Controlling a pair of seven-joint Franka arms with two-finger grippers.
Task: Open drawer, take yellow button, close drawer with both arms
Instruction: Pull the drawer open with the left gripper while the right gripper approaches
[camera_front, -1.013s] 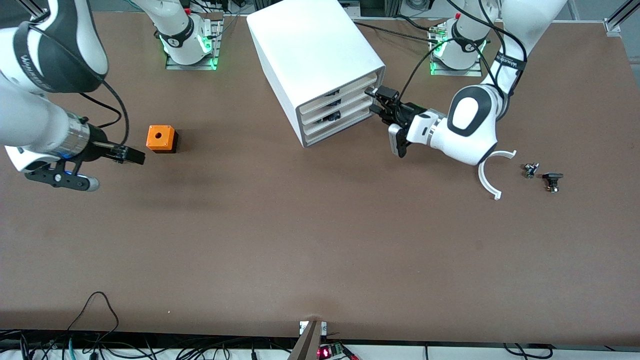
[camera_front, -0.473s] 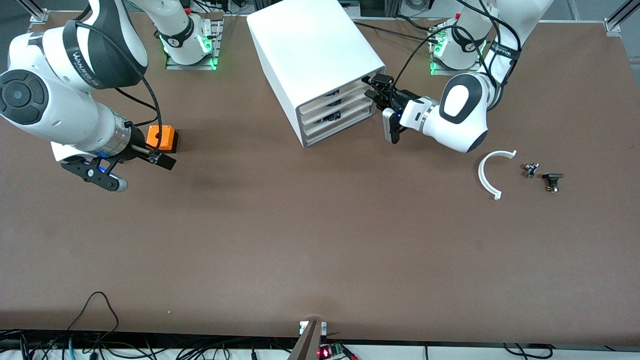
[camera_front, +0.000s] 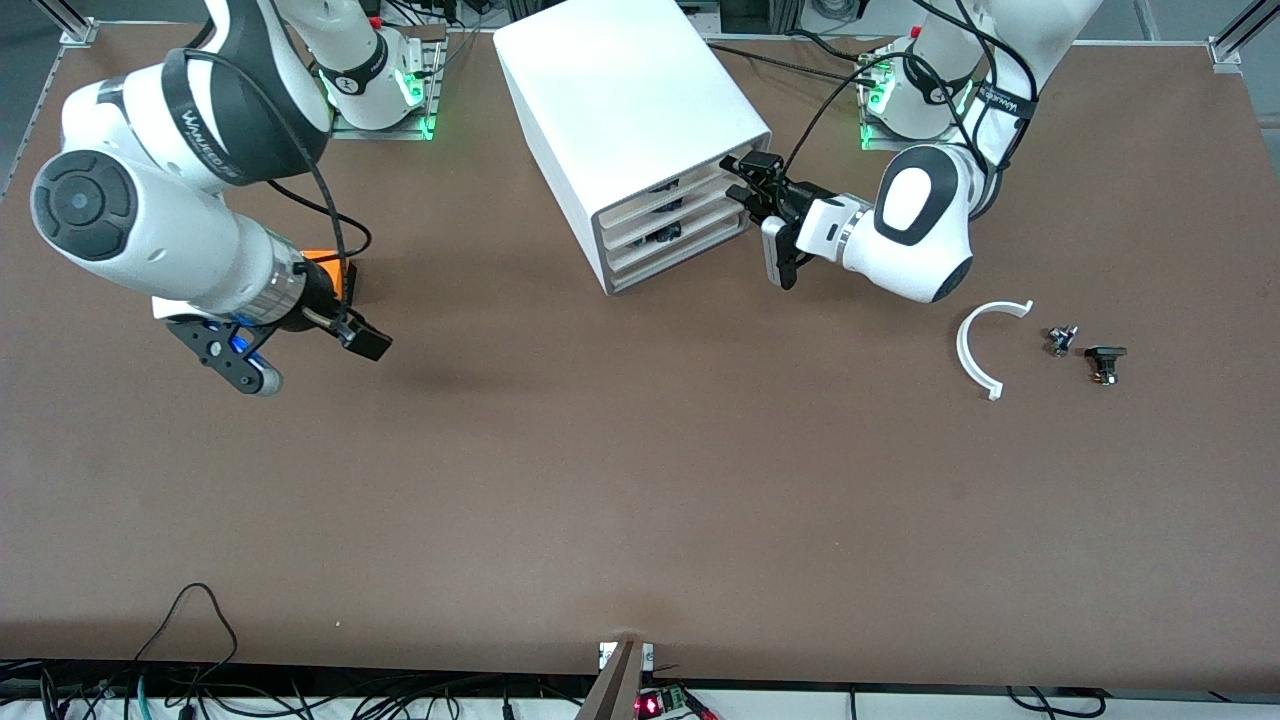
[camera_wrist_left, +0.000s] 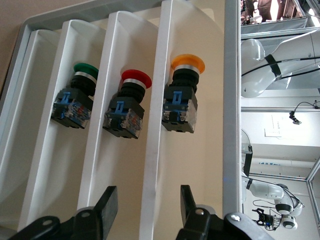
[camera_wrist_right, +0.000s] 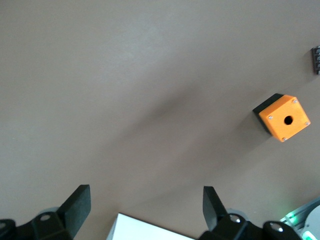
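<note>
The white cabinet (camera_front: 620, 90) stands at the middle of the table's robot side. Its uppermost drawer (camera_front: 700, 172) looks pushed in. My left gripper (camera_front: 742, 188) is at the drawer fronts' corner toward the left arm's end. In the left wrist view it (camera_wrist_left: 147, 212) is open, its fingers (camera_wrist_left: 106, 207) straddling the top drawer's front lip (camera_wrist_left: 156, 150). The orange-yellow capped button (camera_wrist_left: 186, 90) lies in that drawer. My right gripper (camera_front: 368, 343) is open and empty over the table beside the orange cube (camera_front: 330, 262). It also shows in the right wrist view (camera_wrist_right: 145, 207).
Red (camera_wrist_left: 132, 107) and green (camera_wrist_left: 77, 97) buttons lie in the drawers beneath. A white curved piece (camera_front: 985, 345), a small metal part (camera_front: 1060, 340) and a tiny black component (camera_front: 1103, 360) lie toward the left arm's end. The cabinet corner (camera_wrist_right: 150, 232) and the cube (camera_wrist_right: 285, 120) show in the right wrist view.
My right arm has swung toward the cabinet, its gripper passing the orange cube. My left gripper has shifted slightly at the drawer fronts.
</note>
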